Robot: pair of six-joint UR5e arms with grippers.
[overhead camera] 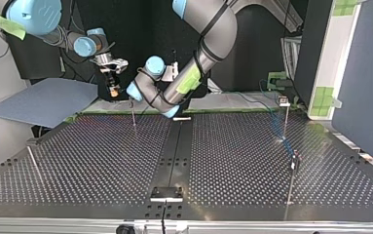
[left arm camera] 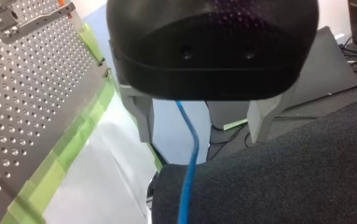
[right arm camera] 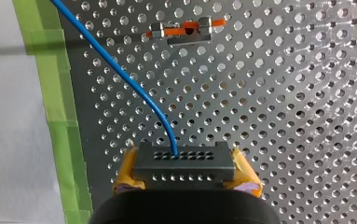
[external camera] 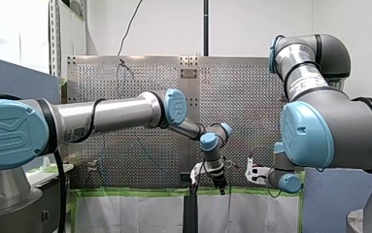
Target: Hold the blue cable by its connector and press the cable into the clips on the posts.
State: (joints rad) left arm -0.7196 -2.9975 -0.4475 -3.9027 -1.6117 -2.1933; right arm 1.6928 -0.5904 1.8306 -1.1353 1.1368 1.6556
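A: Left gripper (left arm camera: 202,137)?
B: Fingers (left arm camera: 143,116) are standing spread, blue cable (left arm camera: 188,163) running between them, touching neither.
A: Right gripper (right arm camera: 185,178)?
B: Yellow pads (right arm camera: 126,173) are pinching the connector (right arm camera: 184,161) beside the green tape (right arm camera: 57,116) edging the table (right arm camera: 283,116); open holes are stretching ahead to the clip (right arm camera: 185,29).

My right gripper (right arm camera: 185,173) clamps the connector (right arm camera: 184,158) (yellow pads (right arm camera: 127,176)). My left gripper (left arm camera: 202,133) hangs, fingers (left arm camera: 143,119) apart.

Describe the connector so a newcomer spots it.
In the right wrist view, over the perforated table, find my right tool and its yellow pads. The connector is the dark block clamped between them; unlike the orange clip ahead, it has two rows of holes and the blue cable leaving it.
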